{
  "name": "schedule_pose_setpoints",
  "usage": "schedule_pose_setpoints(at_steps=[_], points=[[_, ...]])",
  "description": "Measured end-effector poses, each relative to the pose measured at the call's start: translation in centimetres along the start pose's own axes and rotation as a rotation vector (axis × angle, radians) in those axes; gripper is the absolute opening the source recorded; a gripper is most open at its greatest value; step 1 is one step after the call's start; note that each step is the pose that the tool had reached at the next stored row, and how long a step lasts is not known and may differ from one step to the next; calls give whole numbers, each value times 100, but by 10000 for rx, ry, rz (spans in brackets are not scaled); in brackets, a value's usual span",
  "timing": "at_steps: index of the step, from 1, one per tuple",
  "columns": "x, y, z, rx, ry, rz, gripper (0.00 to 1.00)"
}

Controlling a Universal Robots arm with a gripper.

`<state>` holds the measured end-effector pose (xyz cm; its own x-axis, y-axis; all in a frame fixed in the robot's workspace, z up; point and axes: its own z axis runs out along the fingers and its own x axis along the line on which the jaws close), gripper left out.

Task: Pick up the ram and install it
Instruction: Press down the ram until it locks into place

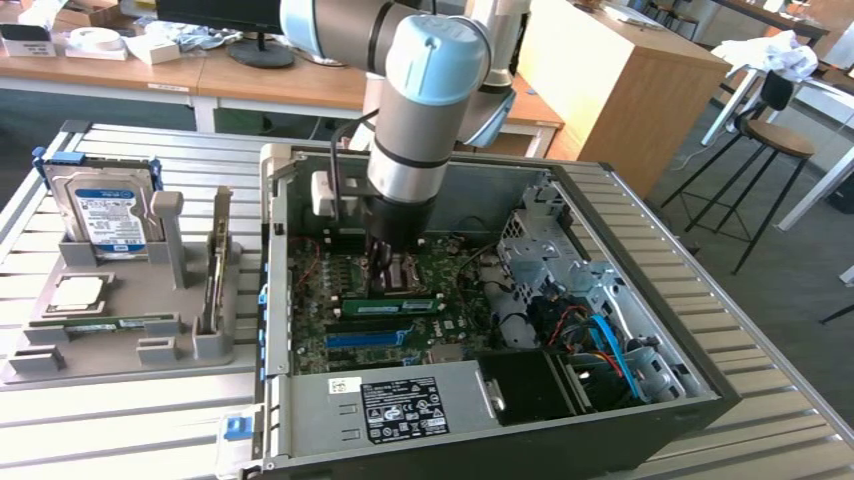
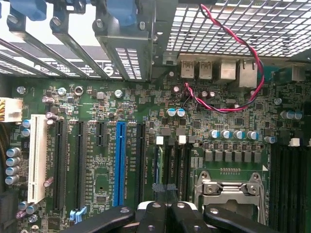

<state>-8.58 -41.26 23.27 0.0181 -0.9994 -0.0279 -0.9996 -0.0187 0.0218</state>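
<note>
In the exterior view my gripper reaches straight down into the open computer case, over the motherboard. Right under its tip a green ram with a pale label stands on edge in a slot. In the wrist view the black fingers are pressed together, so my gripper is shut. Its tip hovers at the narrow memory slots with white clips. A thin green edge, the ram, runs along one of those slots. I cannot tell whether the fingertips touch it.
Left of the case a grey holder tray carries a hard drive, a square silver chip, a card on edge and another green stick. A red-black wire, the processor socket and a blue slot surround the gripper.
</note>
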Motion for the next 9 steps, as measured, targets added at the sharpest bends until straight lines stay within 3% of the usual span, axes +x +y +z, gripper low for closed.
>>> schedule_pose_setpoints(at_steps=[9], points=[[0,-1,17,0,0,0,10]])
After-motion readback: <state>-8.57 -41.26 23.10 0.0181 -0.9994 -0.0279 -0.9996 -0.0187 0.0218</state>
